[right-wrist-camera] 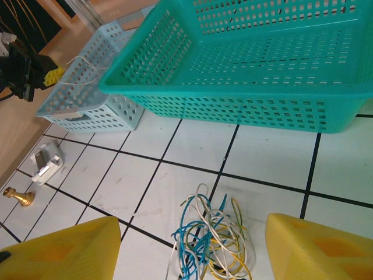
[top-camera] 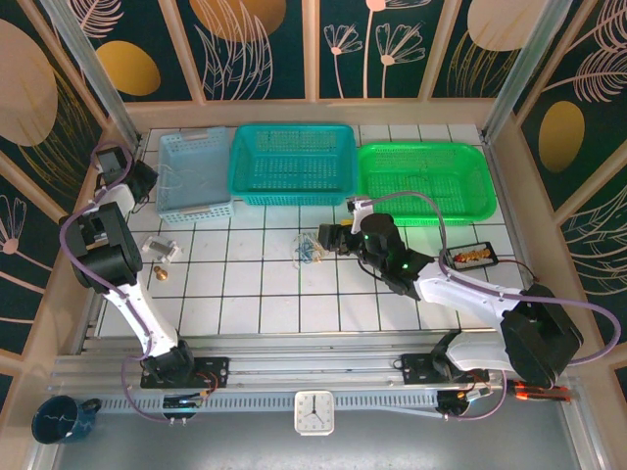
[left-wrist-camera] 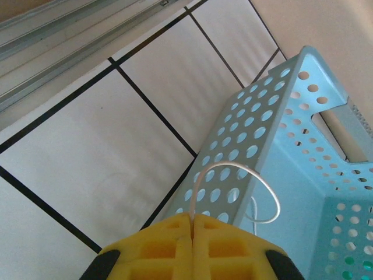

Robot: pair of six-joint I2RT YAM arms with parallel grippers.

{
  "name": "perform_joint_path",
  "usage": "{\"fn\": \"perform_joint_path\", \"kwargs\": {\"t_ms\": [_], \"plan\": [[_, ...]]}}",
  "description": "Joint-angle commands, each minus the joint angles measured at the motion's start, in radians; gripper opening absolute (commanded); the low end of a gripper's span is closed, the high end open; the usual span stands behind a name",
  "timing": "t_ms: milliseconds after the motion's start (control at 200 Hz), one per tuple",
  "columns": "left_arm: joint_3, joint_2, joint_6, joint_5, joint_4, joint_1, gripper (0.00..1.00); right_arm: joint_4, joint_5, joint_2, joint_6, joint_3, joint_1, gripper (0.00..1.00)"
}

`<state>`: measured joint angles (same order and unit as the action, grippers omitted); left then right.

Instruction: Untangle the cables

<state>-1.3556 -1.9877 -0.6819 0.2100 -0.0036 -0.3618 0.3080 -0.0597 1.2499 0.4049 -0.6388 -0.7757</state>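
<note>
Looking down your left wrist camera, you see the left jaws pressed fully together, their yellow fingers [left-wrist-camera: 163, 248] meeting with no gap. A thin whitish cable [left-wrist-camera: 233, 165] is pinched in the seam. It arches up in a loop against the perforated wall of the light blue basket [left-wrist-camera: 274, 134], which sits at the far left of the bench [top-camera: 235, 294]. Your right jaws stand wide and hold nothing, with a yellow finger [right-wrist-camera: 64, 251] at each lower corner of the right wrist view. They hover over the tangle of cables [right-wrist-camera: 213, 239]. That tangle of blue, whitish and yellowish strands lies on the white tiles near the middle of the bench, just in front of the teal basket [right-wrist-camera: 262, 58] and well apart from the left jaws. A green basket [top-camera: 426, 181] sits to the right of the teal one. A small white clip [right-wrist-camera: 45, 163] and a brass piece [right-wrist-camera: 17, 197] lie on the tiles in front of the light blue basket.
</note>
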Motion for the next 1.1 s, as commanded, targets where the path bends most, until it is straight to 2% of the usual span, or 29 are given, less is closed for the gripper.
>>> {"fn": "perform_joint_path", "kwargs": {"t_ms": [0, 260, 415, 621, 876, 986, 1096], "plan": [[-0.039, 0.007, 0.002, 0.037, 0.004, -0.008, 0.0, 0.005, -0.02, -0.006, -0.011, -0.008, 0.007, 0.67], [-0.059, 0.036, -0.081, 0.209, 0.085, 0.01, 0.0, 0.014, -0.002, 0.025, -0.014, -0.025, 0.009, 0.66], [-0.093, 0.032, -0.078, 0.235, 0.089, 0.071, 0.0, 0.013, 0.004, 0.04, -0.013, -0.036, 0.009, 0.67], [-0.093, 0.006, -0.031, 0.149, 0.063, 0.148, 0.0, 0.008, 0.009, 0.04, -0.003, -0.041, 0.009, 0.66], [0.031, 0.025, 0.045, -0.035, 0.037, 0.164, 0.0, -0.003, 0.014, 0.024, 0.01, -0.044, 0.009, 0.67], [0.067, 0.051, 0.057, -0.034, 0.052, 0.163, 0.3, -0.007, 0.024, 0.025, 0.011, -0.054, 0.008, 0.67], [0.065, 0.074, 0.062, -0.007, 0.051, 0.164, 0.52, -0.008, 0.033, 0.032, 0.014, -0.066, 0.007, 0.66]]}}
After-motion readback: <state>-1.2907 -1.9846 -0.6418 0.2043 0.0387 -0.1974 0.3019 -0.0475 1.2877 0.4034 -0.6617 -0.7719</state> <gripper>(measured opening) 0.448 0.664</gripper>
